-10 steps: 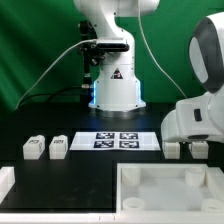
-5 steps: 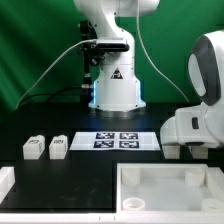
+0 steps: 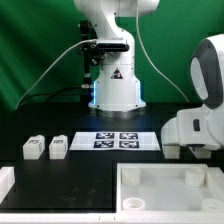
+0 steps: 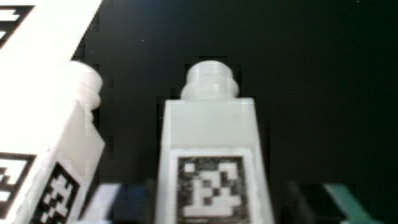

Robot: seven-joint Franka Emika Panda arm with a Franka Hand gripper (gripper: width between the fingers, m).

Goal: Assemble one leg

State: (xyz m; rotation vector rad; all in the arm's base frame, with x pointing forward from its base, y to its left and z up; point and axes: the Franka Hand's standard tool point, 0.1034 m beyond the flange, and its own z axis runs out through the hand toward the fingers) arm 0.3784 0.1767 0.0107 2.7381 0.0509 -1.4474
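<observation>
In the wrist view a white leg (image 4: 210,130) with a black-and-white tag stands between my open fingers, one finger (image 4: 130,203) on each side with a gap to the leg only on the right. A second like leg (image 4: 68,150) stands close beside it. My gripper (image 4: 235,207) is open around the middle leg with the left finger against it. In the exterior view the gripper (image 3: 190,152) is low over the table at the right, and the hand hides most of these legs. Two more legs (image 3: 33,147) (image 3: 58,147) stand at the exterior view's left.
The marker board (image 3: 120,140) lies in the middle of the black table, and its edge shows in the wrist view (image 4: 39,45). The large white moulded base (image 3: 165,190) sits at the front. A white part (image 3: 5,182) lies at the front left edge.
The hand has sunk a little, now covering the legs under it more. The leg at the gripper also shifted slightly right.
</observation>
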